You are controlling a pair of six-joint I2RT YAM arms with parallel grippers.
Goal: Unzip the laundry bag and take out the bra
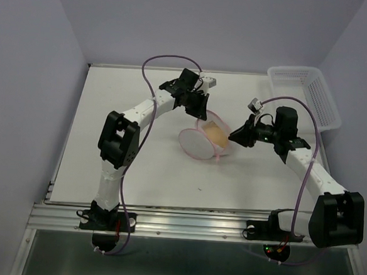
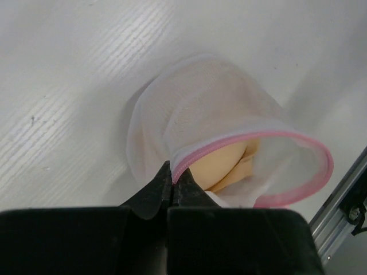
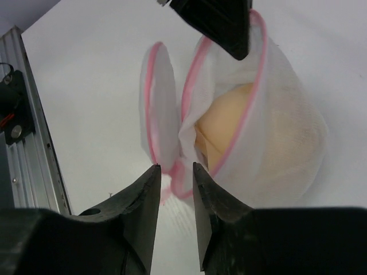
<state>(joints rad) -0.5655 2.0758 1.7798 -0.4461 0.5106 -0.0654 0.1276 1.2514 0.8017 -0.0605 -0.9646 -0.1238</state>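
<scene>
The laundry bag [image 1: 203,142] lies unzipped at the table's middle, its two pink-rimmed mesh halves spread apart. The tan bra [image 1: 216,135] sits inside the far half. My left gripper [image 1: 200,112] is shut on the pink rim of that half [image 2: 212,109], right beside the bra [image 2: 221,166]. My right gripper [image 1: 237,136] is nearly shut at the bag's right side. In the right wrist view its tips [image 3: 176,167] straddle the hinge where the halves meet, below the bra [image 3: 229,114]; the bag's pouch [image 3: 287,132] bulges to the right.
A white lattice basket [image 1: 303,95] stands at the back right corner of the white table [image 1: 105,170]. The aluminium rail [image 1: 196,223] runs along the near edge. Cables loop over both arms.
</scene>
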